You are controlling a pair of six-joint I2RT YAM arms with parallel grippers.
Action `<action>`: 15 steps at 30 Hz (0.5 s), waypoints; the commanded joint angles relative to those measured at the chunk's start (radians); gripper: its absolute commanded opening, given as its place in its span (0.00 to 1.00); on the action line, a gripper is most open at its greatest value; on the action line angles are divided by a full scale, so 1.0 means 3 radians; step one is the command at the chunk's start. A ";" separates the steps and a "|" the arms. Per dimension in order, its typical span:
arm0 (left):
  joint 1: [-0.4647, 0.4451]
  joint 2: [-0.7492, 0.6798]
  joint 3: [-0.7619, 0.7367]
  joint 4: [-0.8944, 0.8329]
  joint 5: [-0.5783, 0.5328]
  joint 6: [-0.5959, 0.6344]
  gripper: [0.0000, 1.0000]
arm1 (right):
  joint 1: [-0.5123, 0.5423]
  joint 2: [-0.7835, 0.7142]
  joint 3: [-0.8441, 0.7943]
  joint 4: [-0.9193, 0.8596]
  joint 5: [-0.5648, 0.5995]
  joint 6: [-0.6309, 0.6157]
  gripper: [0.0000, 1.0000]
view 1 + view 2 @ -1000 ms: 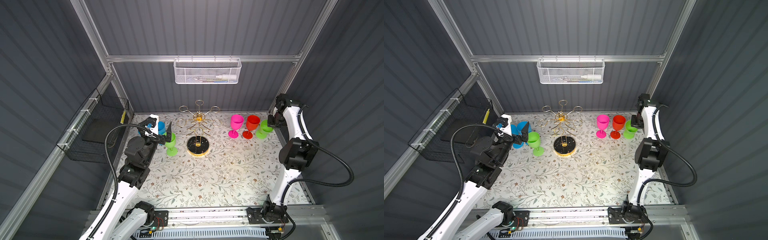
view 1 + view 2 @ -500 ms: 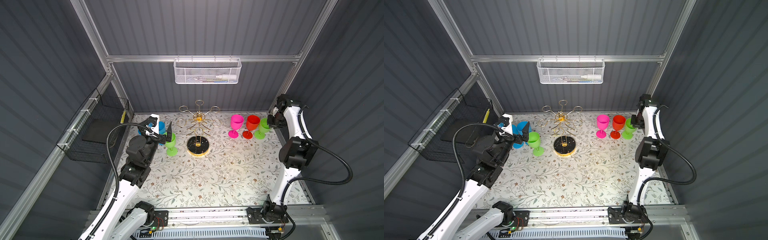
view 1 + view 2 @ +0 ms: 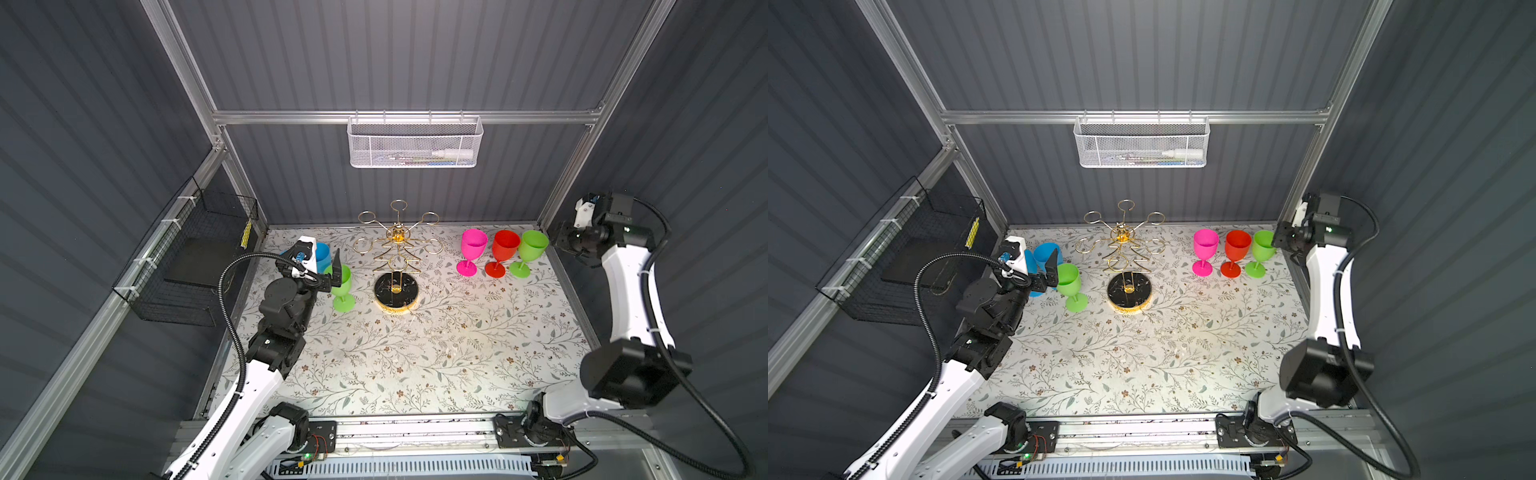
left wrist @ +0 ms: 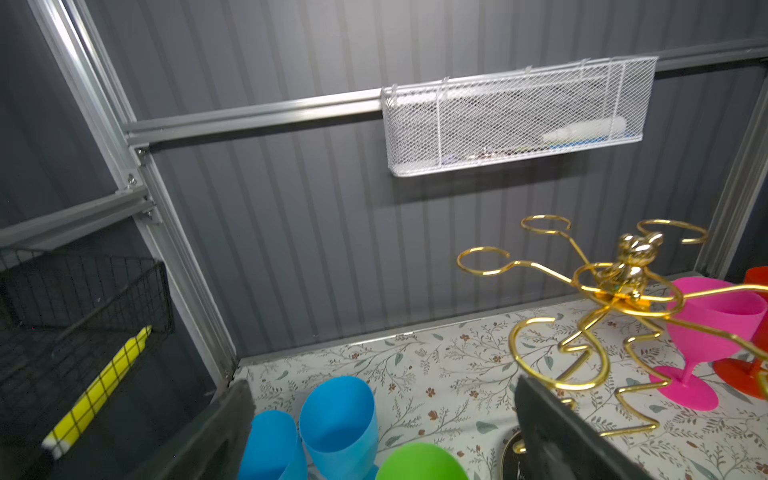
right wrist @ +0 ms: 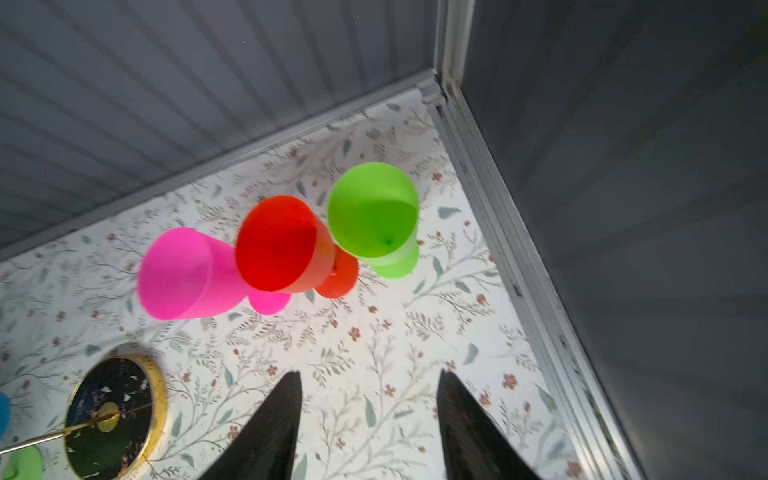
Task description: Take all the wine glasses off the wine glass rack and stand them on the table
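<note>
- Right gripper (image 5: 370, 374): jaws parted, gripping nothing; the lime-green wine glass (image 5: 372, 210) stands upright just ahead, apart from it.
- Left gripper (image 4: 382, 386): spread wide, clamping nothing; the gold wine glass rack (image 4: 636, 257) stands beside it.

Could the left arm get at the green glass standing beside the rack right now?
Likely yes: the left gripper is open, and the green glass stands upright just ahead of its fingers with nothing between; the blue glasses stand aside.
</note>
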 commanded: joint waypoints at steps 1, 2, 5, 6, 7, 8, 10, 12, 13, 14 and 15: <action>0.0048 -0.0213 -0.0277 0.0330 -0.0145 -0.0271 1.00 | 0.0034 -0.0724 -0.0800 0.0934 -0.0408 0.0159 0.62; 0.0054 -0.0252 -0.0355 0.0354 -0.0175 -0.0312 1.00 | 0.0053 -0.0942 -0.1026 0.1078 -0.0398 0.0181 0.65; 0.0060 -0.0367 -0.0567 0.0356 -0.0311 -0.0342 1.00 | 0.0122 -0.1477 -0.1688 0.1493 -0.0364 0.0181 0.80; 0.0064 -0.0418 -0.0668 0.0402 -0.0362 -0.0336 1.00 | 0.0140 -0.1585 -0.1882 0.1599 -0.0350 0.0180 0.86; 0.0064 -0.0485 -0.0813 0.0510 -0.0445 -0.0330 1.00 | 0.0164 -0.1693 -0.2058 0.1684 -0.0323 0.0197 0.94; 0.0064 -0.0545 -0.0922 0.0626 -0.0499 -0.0315 1.00 | 0.0186 -0.1770 -0.2202 0.1755 -0.0296 0.0213 0.99; 0.0067 -0.0661 -0.1178 0.0732 -0.0607 -0.0294 1.00 | 0.0252 -0.1929 -0.2532 0.1968 -0.0216 0.0255 0.99; 0.0067 -0.0769 -0.1348 0.0728 -0.0649 -0.0304 1.00 | 0.0327 -0.2041 -0.2835 0.2204 -0.0100 0.0237 0.99; 0.0068 -0.0824 -0.1441 0.0743 -0.0675 -0.0320 1.00 | 0.0370 -0.2088 -0.2972 0.2315 -0.0041 0.0191 0.99; 0.0068 -0.0872 -0.1538 0.0788 -0.0691 -0.0321 1.00 | 0.0420 -0.2128 -0.3106 0.2441 0.0047 0.0131 0.99; 0.0068 -0.0902 -0.1612 0.0824 -0.0713 -0.0314 1.00 | 0.0461 -0.2161 -0.3220 0.2571 0.0140 0.0113 0.99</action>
